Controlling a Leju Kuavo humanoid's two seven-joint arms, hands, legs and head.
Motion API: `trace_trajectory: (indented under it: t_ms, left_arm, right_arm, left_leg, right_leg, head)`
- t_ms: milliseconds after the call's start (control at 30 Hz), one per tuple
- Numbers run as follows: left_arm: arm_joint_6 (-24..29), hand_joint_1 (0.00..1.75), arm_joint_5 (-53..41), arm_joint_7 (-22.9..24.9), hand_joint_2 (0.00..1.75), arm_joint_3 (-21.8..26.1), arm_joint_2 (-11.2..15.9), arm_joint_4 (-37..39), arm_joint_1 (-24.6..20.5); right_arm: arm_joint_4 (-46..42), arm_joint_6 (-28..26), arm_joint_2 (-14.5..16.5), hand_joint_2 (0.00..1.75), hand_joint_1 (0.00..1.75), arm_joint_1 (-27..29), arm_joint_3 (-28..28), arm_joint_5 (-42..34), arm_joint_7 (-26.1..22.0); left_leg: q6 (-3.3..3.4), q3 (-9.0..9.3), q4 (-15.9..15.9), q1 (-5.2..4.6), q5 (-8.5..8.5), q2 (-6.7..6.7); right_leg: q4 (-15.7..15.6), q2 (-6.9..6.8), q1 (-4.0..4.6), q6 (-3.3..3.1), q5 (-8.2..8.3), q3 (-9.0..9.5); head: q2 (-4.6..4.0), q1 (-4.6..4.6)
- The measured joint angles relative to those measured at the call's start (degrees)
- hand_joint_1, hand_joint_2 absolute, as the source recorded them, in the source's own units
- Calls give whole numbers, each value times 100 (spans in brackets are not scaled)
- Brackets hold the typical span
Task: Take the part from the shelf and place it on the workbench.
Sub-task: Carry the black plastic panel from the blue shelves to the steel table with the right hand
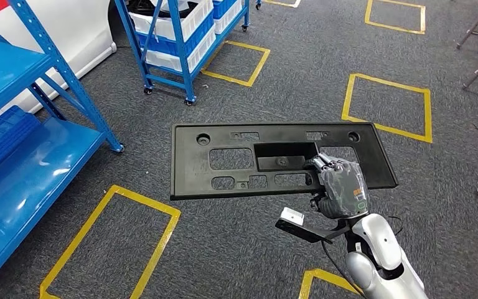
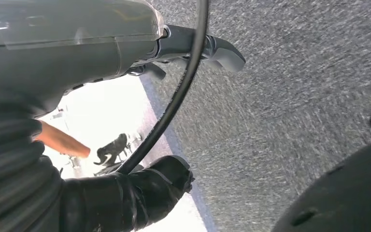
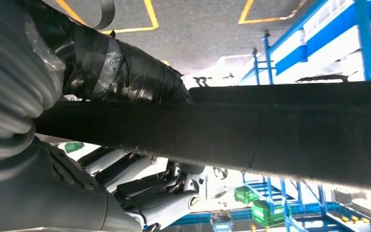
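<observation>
Fingers [image 1: 325,164] of the right hand [image 1: 341,189], silver-grey and black, with only the thumb wrapped in glossy black tape, clamp the near long edge of the part [image 1: 236,159], reaching into its central rectangular recess. Part: flat black moulded plastic panel, long and rectangular with rounded corners, matte finish, pierced by several rectangular cut-outs and two round holes near the far corners; held roughly level in the air above the floor [image 1: 299,75], beside the blue shelf [image 1: 18,143]. In the right wrist view the panel [image 3: 270,130] shows edge-on as a thick dark band, thumb [image 3: 125,72] on one face and fingers on the other.

Left hand [image 2: 125,198]: black taped covering and grey ribbed cover, a black cable [image 2: 178,92] looping past; its fingers are released.

Floor: grey speckled carpet with yellow tape rectangles [image 1: 389,103]. Shelf: glossy blue metal. Wheeled blue rack [image 1: 180,37] carrying white crates, further off.
</observation>
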Motion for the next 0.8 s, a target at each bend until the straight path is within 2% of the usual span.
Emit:
trace_trajectory:
  t_ms: [33,67,100,133,167,200,233,267,300,333,400,433,467,533,567,633,667,700,733,767,800]
  left_arm:
    - [-5,0,-8,-8,175,1,-3,0,-5]
    - [-10,0,-16,-14,175,2,-7,0,-5]
    - [-15,0,-22,-22,175,4,-11,0,-2]
    - [-19,0,-27,-30,175,5,-15,0,6]
    - [-22,0,-30,-37,175,7,-16,0,15]
    - [-23,0,-32,-44,175,10,-16,0,24]
    - [-23,0,-36,-48,175,15,-15,0,29]
    - [-23,0,-39,-52,175,21,-15,0,29]
    - [-23,0,-42,-55,175,28,-15,0,26]
    - [-25,0,-45,-56,175,34,-16,0,22]
    - [-26,0,-50,-58,175,42,-18,0,15]
    - [-26,0,-52,-59,175,44,-18,0,14]
    - [-25,0,-56,-60,175,46,-17,0,12]
    - [-20,0,-68,-62,175,49,-17,0,-6]
    - [-17,0,-75,-63,175,50,-17,0,-16]
    - [-15,0,-83,-66,175,52,-18,0,-15]
    - [-15,0,-80,-78,175,55,-19,0,-6]
    - [-16,0,-74,-92,175,58,-21,0,-7]
    - [-17,0,-68,-106,175,63,-22,0,-17]
    - [-18,0,-65,-116,175,68,-23,0,-31]
    - [-17,0,-68,-112,175,74,-23,0,-42]
  right_arm:
    - [0,-1,-1,175,175,-2,2,0,0]
    - [0,-2,-2,175,175,-2,4,0,-1]
    - [0,-3,-3,175,175,-10,5,0,-1]
    - [-1,-4,-3,175,175,-22,5,0,-1]
    - [0,-3,-3,175,175,-30,7,0,-1]
    - [2,-1,-3,175,175,-35,8,-2,0]
    - [7,6,-4,175,175,-32,8,-9,0]
    - [14,21,-5,175,175,-26,9,-23,1]
    - [20,42,-7,175,175,-23,9,-43,2]
    - [24,68,-9,175,175,-25,9,-68,3]
    - [24,114,-11,175,175,-37,9,-117,4]
    - [24,130,-12,175,175,-45,9,-142,4]
    - [23,147,-12,175,175,-51,9,-167,4]
    - [22,179,-16,175,175,-56,9,-206,1]
    - [20,190,-19,175,175,-55,9,-217,-2]
    - [16,196,-24,175,175,-76,9,-224,-5]
    - [14,196,-23,175,175,-86,9,-227,-5]
    - [15,197,-22,175,175,-94,9,-229,-5]
    - [16,198,-21,175,175,-94,10,-231,-6]
    - [18,200,-21,175,175,-90,10,-232,-7]
    - [20,202,-21,175,175,-88,11,-233,-7]
  left_leg:
    - [21,11,-31,10,30,67]
    - [48,30,-78,19,65,139]
    - [80,49,-128,33,103,217]
    - [106,61,-175,46,135,297]
    - [122,61,-190,35,147,374]
    - [131,54,-193,30,152,446]
    - [129,47,-191,26,150,522]
    - [123,43,-188,24,146,597]
    - [111,45,-185,26,138,672]
    - [92,52,-180,28,125,742]
    - [28,74,-157,20,83,866]
    - [-8,82,-145,9,62,919]
    - [-43,91,-137,-3,44,969]
    - [-106,114,-142,-4,26,1068]
    - [-141,123,-120,10,-7,1043]
    - [-183,6,185,44,-233,784]
    - [-190,-142,514,51,-427,611]
    - [-186,-337,927,48,-633,501]
    - [-180,-524,1320,38,-787,459]
    - [-169,-640,1559,28,-833,447]
    - [-148,-662,1588,22,-761,439]
  right_leg:
    - [-12,57,-8,44,24,-20]
    - [5,31,-4,76,15,-42]
    - [100,-72,6,102,-54,-93]
    - [305,-224,14,122,-187,-191]
    - [615,-399,7,138,-367,-337]
    - [991,-509,-14,161,-553,-511]
    - [1320,-563,-42,185,-677,-662]
    - [1498,-591,-73,210,-709,-739]
    - [1462,-617,-103,232,-637,-708]
    - [1202,-664,-125,249,-478,-559]
    - [401,-888,-121,254,-177,-115]
    - [121,-973,-100,232,-108,35]
    - [-26,-1017,-71,204,-95,105]
    - [-52,-917,-34,128,-102,95]
    - [-66,-859,-36,90,-93,99]
    - [-102,-742,-52,-4,-70,111]
    - [-112,-686,-54,-40,-63,114]
    - [-113,-627,-44,-66,-60,110]
    - [-109,-564,-30,-79,-60,107]
    - [-104,-496,-14,-85,-60,108]
    - [-96,-418,1,-89,-61,110]
  head:
    - [1,-1]
    - [0,4]
    - [0,11]
    - [0,18]
    - [0,24]
    - [1,30]
    - [1,31]
    - [1,31]
    - [1,31]
    - [1,31]
    - [1,30]
    - [0,30]
    - [0,27]
    - [0,25]
    - [1,25]
    - [1,25]
    - [1,25]
    - [1,24]
    - [1,24]
    - [1,24]
    - [0,24]
